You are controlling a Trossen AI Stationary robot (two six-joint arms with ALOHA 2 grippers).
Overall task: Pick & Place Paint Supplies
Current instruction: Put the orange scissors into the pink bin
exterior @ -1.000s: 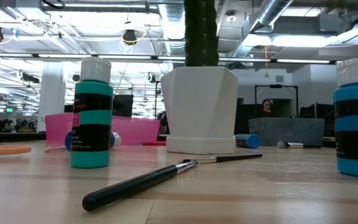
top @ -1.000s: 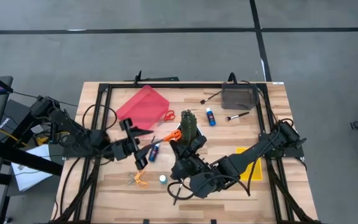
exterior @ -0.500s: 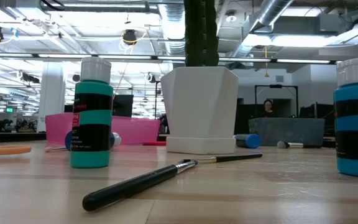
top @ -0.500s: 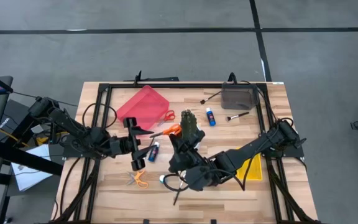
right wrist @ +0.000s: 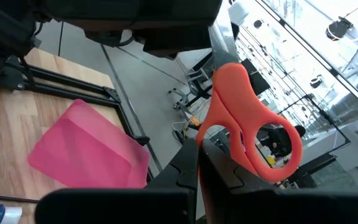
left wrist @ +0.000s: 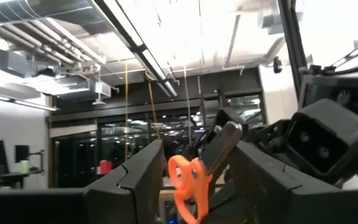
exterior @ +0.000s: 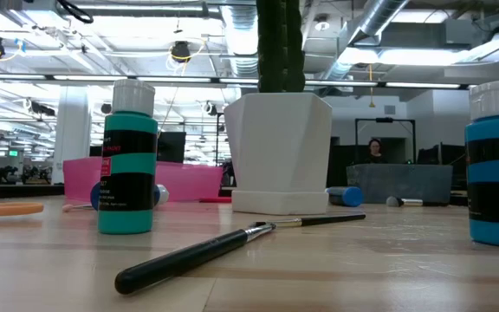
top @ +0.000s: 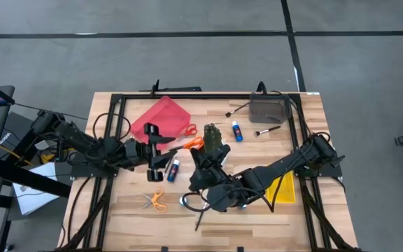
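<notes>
Handover midair above the desk: orange scissors pinched in right gripper, jaws together on them; left gripper fingers apart around the other end. Clamp left firmly before right releases, then carry toward pink tray.

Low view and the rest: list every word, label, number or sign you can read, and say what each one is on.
Teal paint bottle, low view: a black label with small red lettering, too small and blurred to read.
Blue paint bottle at the right edge, low view: black band, no legible text.
Green sign far back in the room: too small to read.
High and wrist views: no readable text.
</notes>
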